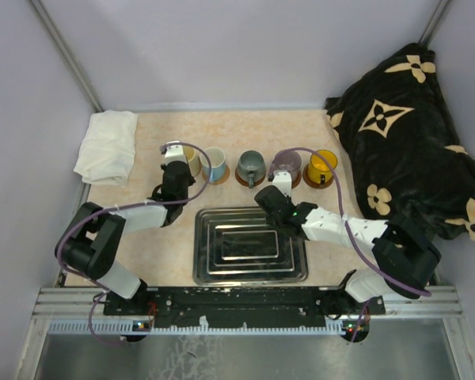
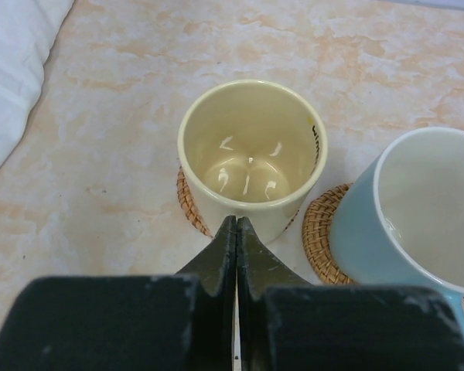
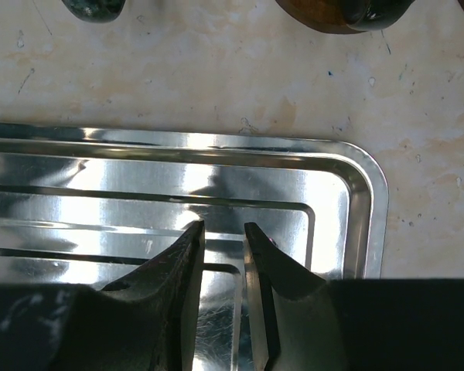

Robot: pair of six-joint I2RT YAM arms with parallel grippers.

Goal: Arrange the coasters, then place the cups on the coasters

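Five cups stand in a row on coasters: cream-yellow (image 1: 192, 159), white with blue (image 1: 214, 165), grey (image 1: 251, 165), purple (image 1: 286, 163) and orange-yellow (image 1: 322, 165). My left gripper (image 1: 176, 164) is shut and empty. In the left wrist view its tips (image 2: 237, 224) sit at the near wall of the cream cup (image 2: 247, 147). That cup rests on a woven coaster (image 2: 187, 202), beside the blue cup (image 2: 417, 209) on its own coaster (image 2: 319, 232). My right gripper (image 1: 277, 216) (image 3: 224, 228) hovers over the tray, its fingers slightly apart with nothing between them.
A metal tray (image 1: 202, 273) (image 3: 363, 193) lies at the table's near middle. At the back left lies a folded white towel (image 1: 107, 146) (image 2: 15, 69). A black patterned blanket (image 1: 404, 134) fills the right side. The edge of a dark coaster (image 3: 317, 15) shows beyond the tray.
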